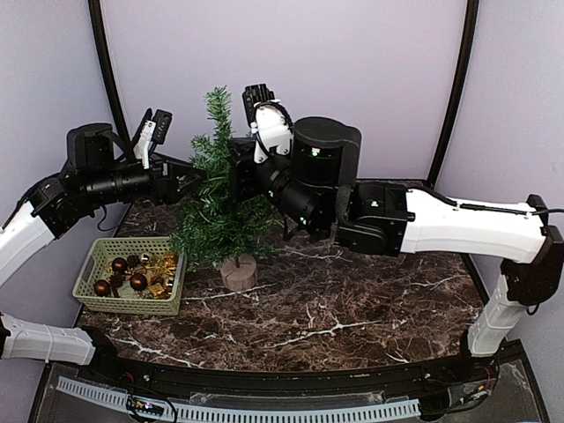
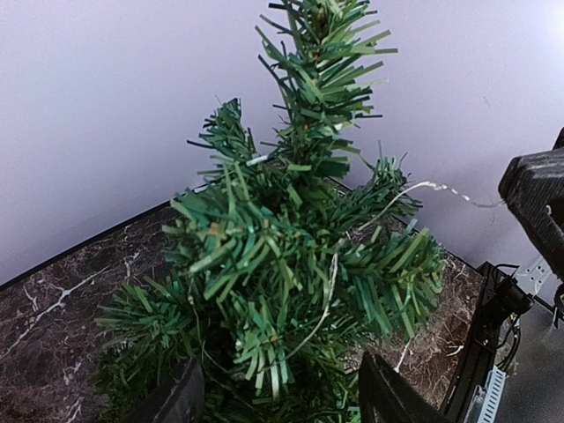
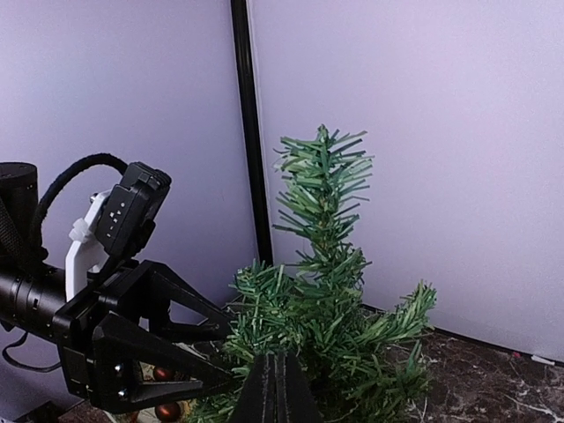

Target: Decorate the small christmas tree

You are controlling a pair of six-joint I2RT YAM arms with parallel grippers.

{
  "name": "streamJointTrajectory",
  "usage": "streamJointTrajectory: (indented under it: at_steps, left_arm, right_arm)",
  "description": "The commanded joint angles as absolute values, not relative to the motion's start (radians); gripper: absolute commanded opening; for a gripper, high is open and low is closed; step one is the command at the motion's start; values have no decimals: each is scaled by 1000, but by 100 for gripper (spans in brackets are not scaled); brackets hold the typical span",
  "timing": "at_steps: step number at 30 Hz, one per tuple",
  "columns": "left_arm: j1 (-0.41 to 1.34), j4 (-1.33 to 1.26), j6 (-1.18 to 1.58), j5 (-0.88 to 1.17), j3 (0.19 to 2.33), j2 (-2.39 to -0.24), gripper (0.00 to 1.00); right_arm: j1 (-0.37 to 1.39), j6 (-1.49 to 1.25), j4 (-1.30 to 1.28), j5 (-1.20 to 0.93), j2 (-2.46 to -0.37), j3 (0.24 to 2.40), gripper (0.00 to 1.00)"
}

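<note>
The small christmas tree (image 1: 214, 198) stands on its pale wooden stump (image 1: 238, 271) at the back left of the marble table. My left gripper (image 1: 187, 181) reaches in from the left at mid height. In the left wrist view it (image 2: 280, 374) is open, its two fingers astride the lower branches (image 2: 264, 264). A thin pale wire (image 2: 330, 282) lies across the branches and trails off to the right. My right gripper (image 1: 240, 169) is against the tree's right side. Its fingers (image 3: 278, 366) are pressed shut just in front of the tree (image 3: 326, 291), and nothing shows between them.
A green basket (image 1: 88, 275) sits left of the tree, holding dark red baubles (image 1: 119, 264) and gold ornaments (image 1: 159, 271). The left gripper (image 3: 150, 348) fills the lower left of the right wrist view. Purple walls close the back and sides.
</note>
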State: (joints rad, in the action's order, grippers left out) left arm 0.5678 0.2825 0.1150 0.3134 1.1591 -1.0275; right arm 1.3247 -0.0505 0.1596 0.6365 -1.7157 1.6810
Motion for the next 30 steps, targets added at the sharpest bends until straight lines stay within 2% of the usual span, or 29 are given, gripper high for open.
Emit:
streamJointTrajectory:
  at_steps: [1,9,15,30]
  left_arm:
    - [570,234,154,335,1130,-1016,62]
    - [570,201,179,331,1115,-1026,50]
    - [571,200,177,323,1113,-1036,45]
    - [570,182,173,300,1110,-1050,42]
  right_arm:
    - [1287,-170,185,609,-1640,1582,0]
    - [1187,-354,265,467,-1566,1419,0]
    - [1126,-453,320,356,-1566,1356,0]
    - [987,-536,334,112,-1643,1392,0]
